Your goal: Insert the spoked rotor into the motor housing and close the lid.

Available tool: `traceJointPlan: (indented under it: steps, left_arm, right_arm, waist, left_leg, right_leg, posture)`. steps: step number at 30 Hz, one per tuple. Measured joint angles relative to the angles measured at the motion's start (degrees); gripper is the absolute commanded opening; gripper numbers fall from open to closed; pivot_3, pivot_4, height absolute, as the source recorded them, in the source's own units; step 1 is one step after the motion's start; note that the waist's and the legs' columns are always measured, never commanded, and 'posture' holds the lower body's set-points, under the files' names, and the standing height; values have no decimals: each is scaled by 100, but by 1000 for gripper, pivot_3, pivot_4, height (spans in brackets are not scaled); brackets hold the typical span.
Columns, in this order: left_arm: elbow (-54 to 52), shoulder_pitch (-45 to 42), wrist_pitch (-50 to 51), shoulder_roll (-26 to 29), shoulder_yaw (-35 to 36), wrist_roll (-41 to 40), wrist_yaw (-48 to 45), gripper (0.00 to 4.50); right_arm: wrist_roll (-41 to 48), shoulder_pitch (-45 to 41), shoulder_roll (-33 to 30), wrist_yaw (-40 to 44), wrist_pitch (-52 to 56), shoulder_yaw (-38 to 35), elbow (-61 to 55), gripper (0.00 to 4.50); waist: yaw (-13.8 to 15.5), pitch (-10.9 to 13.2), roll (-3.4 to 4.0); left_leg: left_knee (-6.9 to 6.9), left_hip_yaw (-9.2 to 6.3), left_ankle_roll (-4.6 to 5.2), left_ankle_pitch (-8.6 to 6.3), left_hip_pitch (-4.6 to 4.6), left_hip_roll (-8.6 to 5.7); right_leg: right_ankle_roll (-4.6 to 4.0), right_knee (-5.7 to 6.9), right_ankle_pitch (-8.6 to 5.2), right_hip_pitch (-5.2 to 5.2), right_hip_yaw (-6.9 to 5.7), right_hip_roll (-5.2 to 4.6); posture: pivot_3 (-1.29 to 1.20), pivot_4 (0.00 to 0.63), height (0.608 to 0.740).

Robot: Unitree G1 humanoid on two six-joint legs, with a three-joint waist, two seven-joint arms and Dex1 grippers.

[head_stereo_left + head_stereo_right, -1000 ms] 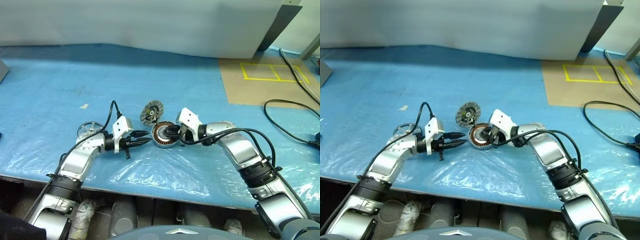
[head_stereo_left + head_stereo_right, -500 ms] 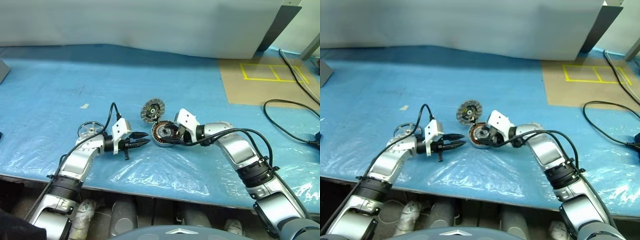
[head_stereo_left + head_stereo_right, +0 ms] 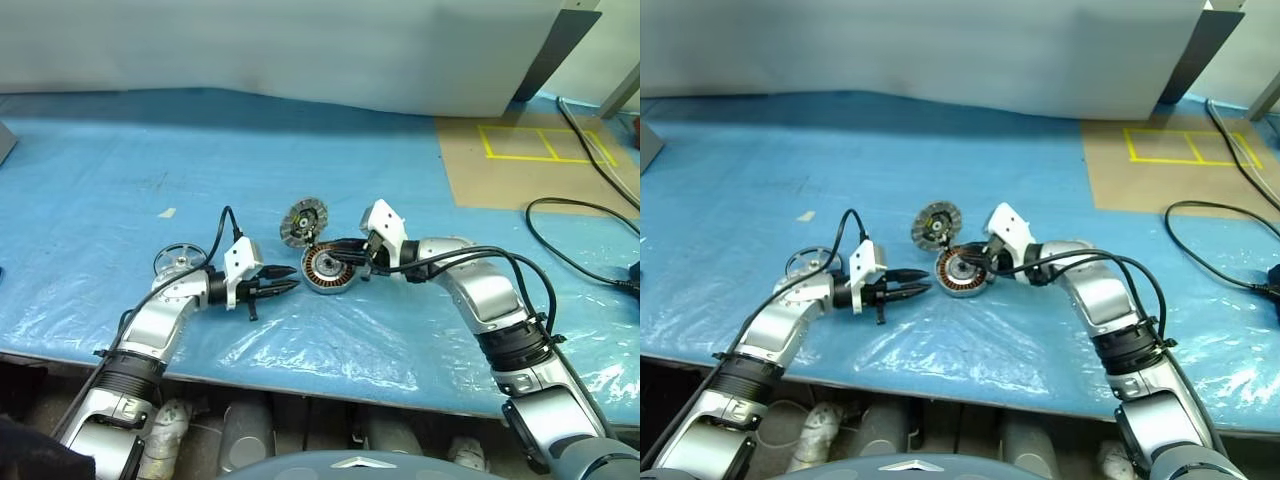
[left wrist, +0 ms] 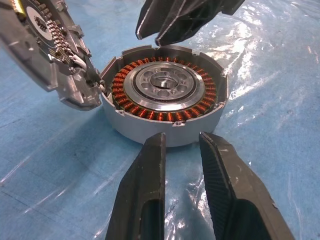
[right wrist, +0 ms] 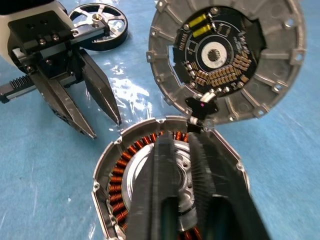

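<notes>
Inside motor housing (image 4: 165, 95): windings | right end effector (image 5: 182, 145) closed, empty; left end effector (image 4: 181, 142) ajar, empty

Blue plastic-sheeted table (image 3: 120, 160), pale wall panel (image 3: 280, 50) behind the table, brown board with yellow tape rectangles (image 3: 535, 160) at the table's far right, black cables (image 3: 560, 240) beside the board

Glossy blue plastic sheet (image 3: 120, 170)

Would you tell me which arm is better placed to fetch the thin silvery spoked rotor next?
Probably the left: the thin silvery spoked rotor lies just beside the left gripper, while the right gripper hovers over the copper-wound motor housing, farther away.
</notes>
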Motion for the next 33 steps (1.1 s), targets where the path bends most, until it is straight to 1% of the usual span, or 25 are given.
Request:
traceJointPlan:
  steps: [4,11,14,17,23,26,29,33]
  left_arm:
    - [18,-2,-20,1,1,0,-12,1084]
    - [110,0,-100,5,8,2,-19,1084]
    - [185,0,-180,5,9,4,-22,1084]
    - [244,1,-199,2,10,7,-22,1084]
    - [297,-1,-251,-27,10,17,-20,1084]
    - [334,-2,-271,-50,10,22,-20,1084]
    - [337,-17,-274,-65,9,25,-19,1084]
    - [351,-21,-290,-69,10,28,-20,1084]
  right_arm:
    - [-12,5,179,-88,10,50,142,26]
    - [-23,-55,242,-191,2,15,379,26]
    - [-274,-64,107,-176,-145,203,532,26]
    - [-542,-40,-9,-162,-605,457,542,26]
    - [-650,-16,-4,-162,-779,508,551,26]
    - [-450,-18,169,-164,-576,327,606,26]
    - [-34,-52,372,-148,-151,16,613,26]
    - [473,-193,494,-95,347,-337,418,26]
  waist:
    - [0,0,0]
    - [-2,0,0]
    - [0,0,0]
    - [-1,-1,-1]
    - [-2,-1,-1]
    - [-2,-1,-1]
    - [-4,-1,-1]
    - [0,-1,-1]
  left_leg:
    - [0,0,0,0,-1,-1]
    - [-2,0,-1,0,-1,0]
    - [-3,0,-1,0,-2,-1]
    - [-5,0,-1,0,0,0]
    - [-4,-1,0,-1,6,-1]
    - [-5,-1,2,-2,6,-1]
    - [-5,-1,1,-1,0,-1]
    - [-7,0,0,0,-8,0]
  right_leg:
    - [0,0,0,-1,0,-1]
    - [0,-1,0,-2,1,0]
    - [0,-3,0,-2,0,0]
    - [0,-3,-1,-1,0,0]
    - [1,-3,-1,3,2,-1]
    - [0,-3,-1,2,3,0]
    - [0,-3,-1,-3,3,0]
    - [0,-3,-1,-11,1,0]
  posture:
    - [0,150,740]
    - [0,150,740]
    - [0,150,740]
    - [0,150,740]
    - [0,150,740]
    - [0,150,740]
    - [0,150,740]
    - [0,150,740]
